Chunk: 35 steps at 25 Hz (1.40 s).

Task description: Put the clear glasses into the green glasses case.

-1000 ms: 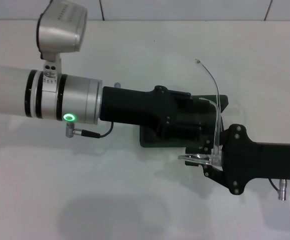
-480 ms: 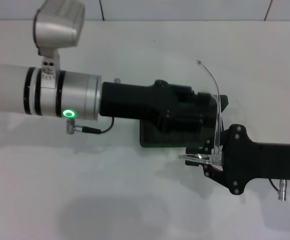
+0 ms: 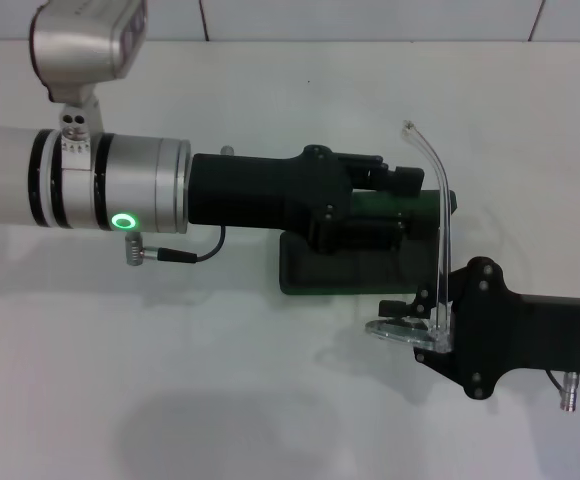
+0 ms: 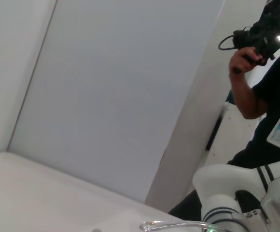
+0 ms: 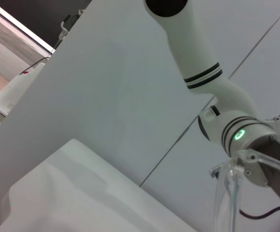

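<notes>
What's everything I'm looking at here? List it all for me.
Glasses: one, clear, held up over the case's right end by the right gripper, one arm sticking up and away.
Case: one, dark green, on the table's middle, partly hidden under the left gripper.
Table: one, white, under everything.
Wall: white panels behind the table.
Person: one, dark shirt, badge, holding a camera, beside the robot in the left wrist view.
Left gripper: one, black, over the case.
Right gripper: one, black, at the case's right, shut on the glasses.
</notes>
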Motion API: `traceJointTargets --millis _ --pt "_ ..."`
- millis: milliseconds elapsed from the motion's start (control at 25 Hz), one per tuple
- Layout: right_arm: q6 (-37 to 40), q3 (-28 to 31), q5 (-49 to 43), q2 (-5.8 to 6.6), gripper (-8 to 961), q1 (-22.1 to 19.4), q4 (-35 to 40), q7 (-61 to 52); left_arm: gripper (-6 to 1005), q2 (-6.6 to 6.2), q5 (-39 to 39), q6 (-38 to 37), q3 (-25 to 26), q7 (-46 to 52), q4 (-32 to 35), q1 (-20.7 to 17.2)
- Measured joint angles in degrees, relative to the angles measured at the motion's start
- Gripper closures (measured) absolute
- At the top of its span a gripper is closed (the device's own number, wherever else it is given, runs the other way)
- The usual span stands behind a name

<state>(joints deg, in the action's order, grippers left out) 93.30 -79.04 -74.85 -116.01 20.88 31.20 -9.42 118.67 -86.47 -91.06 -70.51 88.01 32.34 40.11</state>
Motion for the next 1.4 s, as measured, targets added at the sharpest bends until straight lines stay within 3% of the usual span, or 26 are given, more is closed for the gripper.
traceJointTargets --millis 440,600,720,760,840,960,1080,1240,1400 --pt "3.97 0.1 1.62 0.1 867 -0.19 -0.17 4.24 406 -0.47 -4.22 4.8 0.03 5.3 0.01 0.43" --pt "4.75 0.93 1.65 0.17 867 -0.49 -0.15 4.48 406 -1.28 -4.26 5.8 0.52 4.92 0.01 -0.13" --pt "5.19 2.0 1.67 0.18 868 -0.61 -0.53 4.5 407 -1.72 -4.35 6.74 2.7 4.43 0.14 -0.84" --pt "5.27 2.29 1.69 0.18 868 -0.65 -0.68 4.45 407 -1.93 -4.32 6.83 6.9 2.55 0.88 -2.71" --pt "5.41 2.87 1.86 0.18 868 -0.7 -1.0 3.94 407 -1.89 -3.98 6.22 9.58 0.78 1.56 -4.08" --pt "5.53 3.67 2.59 0.2 868 -0.67 -1.62 1.72 407 -1.49 -1.6 1.07 14.2 -4.04 2.35 -6.95" --pt "5.55 3.78 2.69 0.41 868 -0.17 -1.75 -1.34 407 -1.26 2.17 -8.08 15.2 -7.65 2.39 -8.8" --pt "5.49 3.48 2.37 0.55 869 0.18 -1.65 -2.88 407 -0.32 3.61 -14.54 14.62 -8.62 2.03 -8.54" --pt "5.51 3.18 1.27 0.54 869 0.48 -1.44 -2.93 407 0.73 3.02 -14.59 11.84 -9.51 -0.15 -6.4"
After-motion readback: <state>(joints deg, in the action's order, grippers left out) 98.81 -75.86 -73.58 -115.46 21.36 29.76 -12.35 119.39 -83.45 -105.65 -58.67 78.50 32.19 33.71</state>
